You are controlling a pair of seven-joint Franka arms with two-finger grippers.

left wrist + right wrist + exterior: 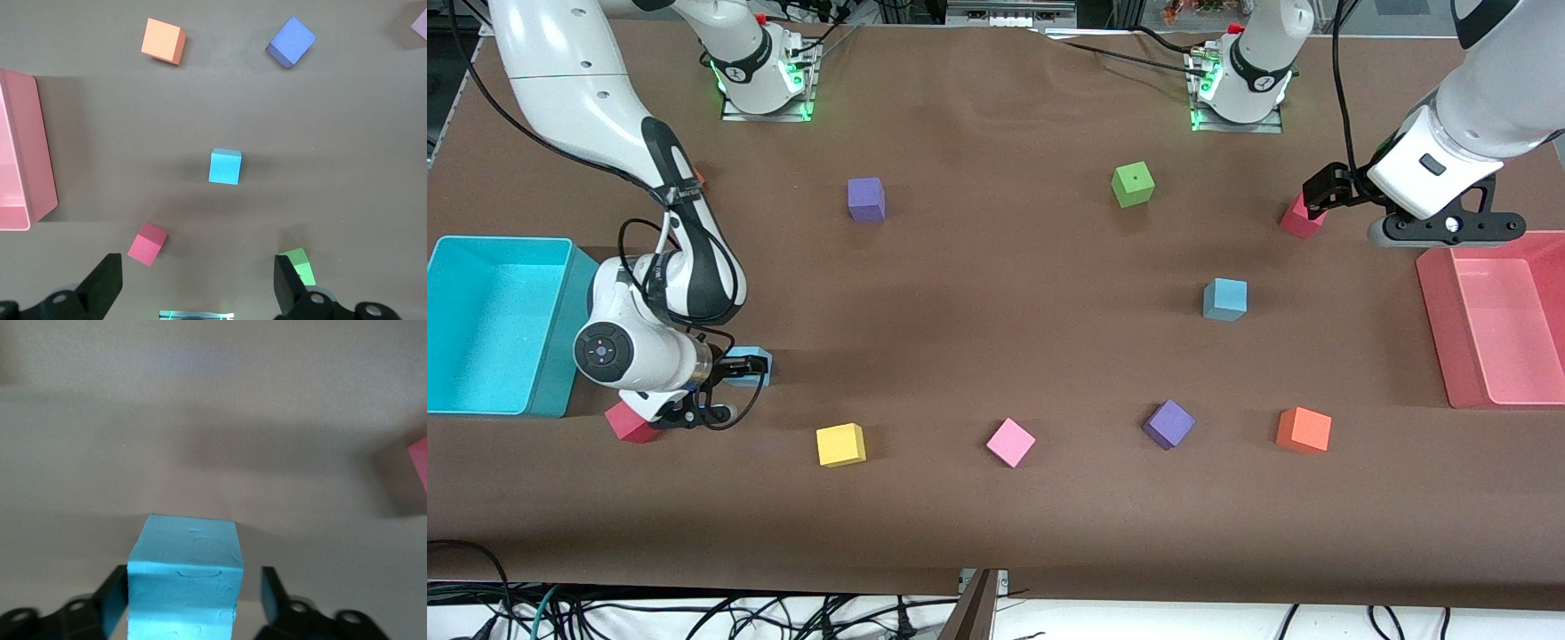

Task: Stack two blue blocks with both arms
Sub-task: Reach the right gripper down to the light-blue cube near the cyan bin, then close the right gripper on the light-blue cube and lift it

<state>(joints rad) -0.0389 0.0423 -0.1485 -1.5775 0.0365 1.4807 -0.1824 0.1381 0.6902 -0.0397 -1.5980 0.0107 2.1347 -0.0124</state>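
I find no text, label, brand, number or sign that I can read on anything here, in the front view or either wrist view.

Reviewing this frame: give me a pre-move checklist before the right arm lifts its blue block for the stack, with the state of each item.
1. First blue block sits between the right gripper's fingers: ok, one finger on each side.
2. Fingers clamped on that block: not ok, a gap shows on at least one side, so the gripper reads open.
3. Red block beside the right gripper is clear of the fingers: ok, the right wrist view shows it well away from them.
4. Second blue block stands free as the stack base: ok, nothing touches it.
5. Left gripper clear of that base: ok, it hangs open and high near the pink bin.
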